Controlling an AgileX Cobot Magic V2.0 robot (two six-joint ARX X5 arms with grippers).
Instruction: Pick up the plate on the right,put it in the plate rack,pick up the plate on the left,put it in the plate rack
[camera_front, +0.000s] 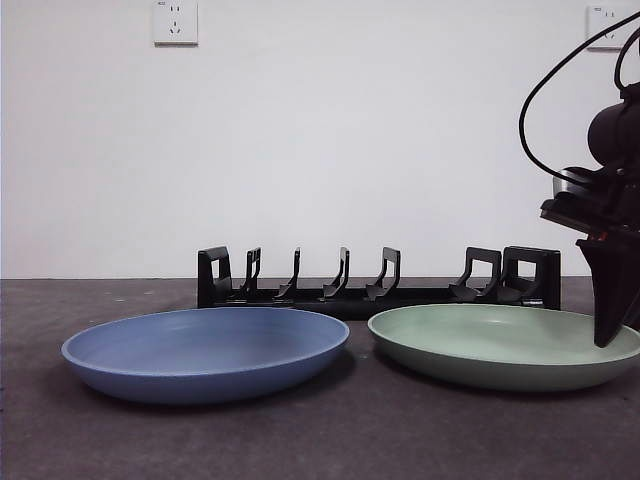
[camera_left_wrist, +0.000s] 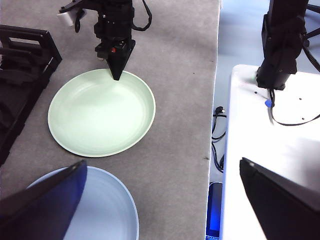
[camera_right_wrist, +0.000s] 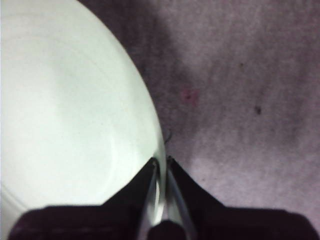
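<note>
The green plate (camera_front: 500, 345) lies flat on the right of the dark table, and the blue plate (camera_front: 200, 350) lies flat on the left. Behind both stands the black plate rack (camera_front: 380, 295), with nothing between its prongs. My right gripper (camera_front: 610, 335) comes down at the green plate's outer rim. In the right wrist view the right gripper (camera_right_wrist: 161, 162) is shut on the rim of the green plate (camera_right_wrist: 65, 100). The left wrist view shows the right gripper (camera_left_wrist: 117, 75) at the edge of the green plate (camera_left_wrist: 100, 115). My left gripper (camera_left_wrist: 162, 162) hangs open above the blue plate (camera_left_wrist: 107, 210), holding nothing.
The table's edge (camera_left_wrist: 216, 100) runs close beside the green plate. Beyond it is a white bench (camera_left_wrist: 270, 150) with a black arm base (camera_left_wrist: 280, 45) and cables. The plate rack (camera_left_wrist: 20, 65) borders the green plate's other side. A white wall with sockets (camera_front: 175, 22) stands behind.
</note>
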